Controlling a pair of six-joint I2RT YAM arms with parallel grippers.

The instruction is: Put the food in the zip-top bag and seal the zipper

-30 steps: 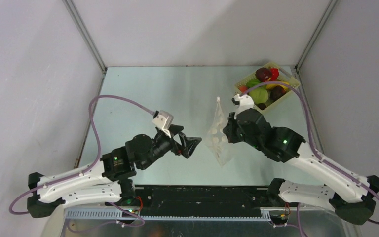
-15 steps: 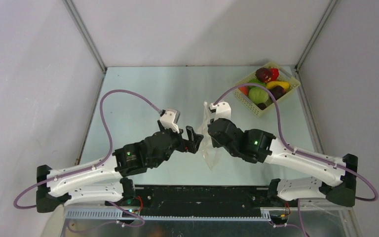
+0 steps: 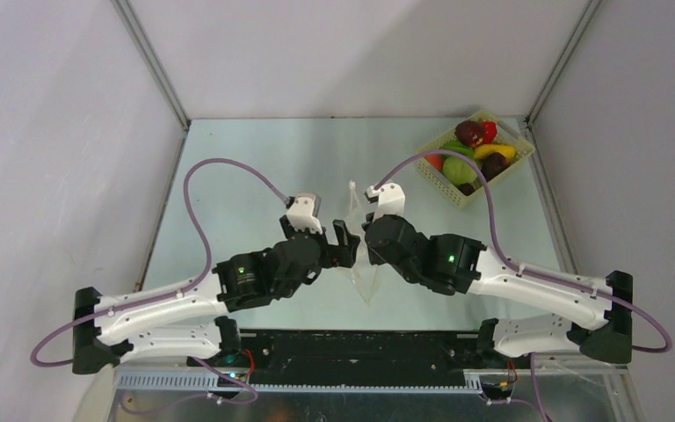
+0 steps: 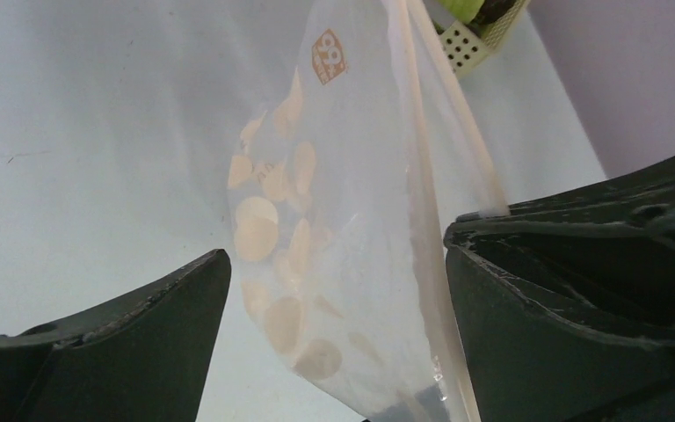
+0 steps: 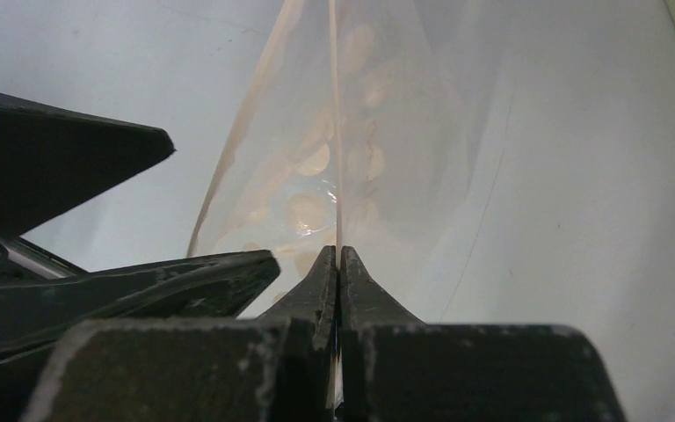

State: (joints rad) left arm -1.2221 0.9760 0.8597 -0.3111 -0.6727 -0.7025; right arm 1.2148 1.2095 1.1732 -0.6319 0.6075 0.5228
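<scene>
Black-and-white arms reach in from the near edge of the pale green table (image 3: 246,176), and their heads meet over its middle. The right gripper (image 5: 335,255) is pressed together on the zipper (image 5: 334,132), pinching the whitish strip edge-on. The zip-top bag (image 4: 334,176) hangs from that grip between the two arms, its lower corner down by the tabletop. The left gripper (image 4: 334,251) stands spread wide with one dark finger on each side of the bag. One finger lies just beside the strip, but whether it touches cannot be told. The bag is transparent and crinkled, printed with pale orange discs and a small orange mark near its top. In the far right corner, the food (image 3: 473,149) sits heaped in a pale yellow perforated basket (image 3: 457,193), with green, maroon, red and yellow pieces showing, well apart from the bag.
</scene>
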